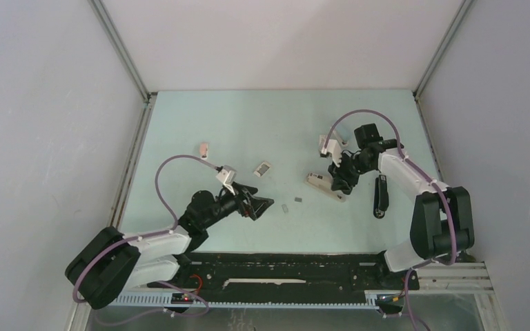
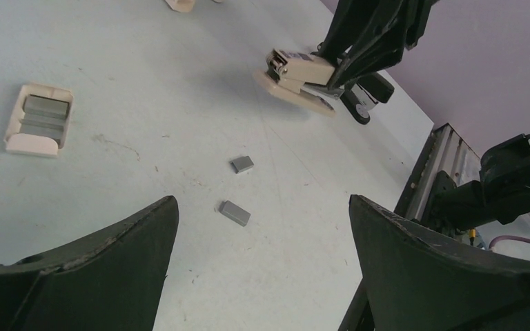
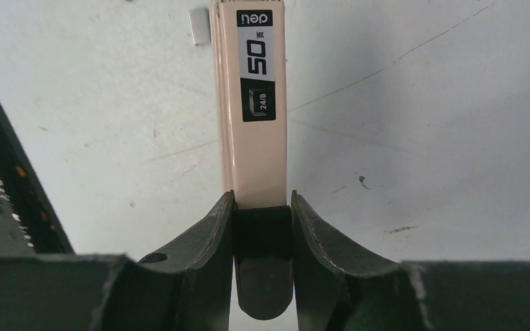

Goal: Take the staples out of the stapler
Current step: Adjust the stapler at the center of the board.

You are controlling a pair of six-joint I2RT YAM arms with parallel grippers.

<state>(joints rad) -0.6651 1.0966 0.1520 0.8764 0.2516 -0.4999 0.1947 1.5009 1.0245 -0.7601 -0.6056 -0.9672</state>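
Right of centre, grips the stapler [image 3: 259, 103] by its black end in the right gripper [image 3: 262, 201]; holds the left gripper [image 2: 262, 203] wide open near 2 staples [image 2: 234, 213].

Top view: fixed high behind the near edge, looking down on the whole surface [image 1: 248, 124]. Left wrist view: low over the surface, facing past the left hand [image 2: 262, 200] toward the stapler [image 2: 300, 72]. Right wrist view: very close, looking along that stapler from the right hand [image 3: 262, 200]. All three share it
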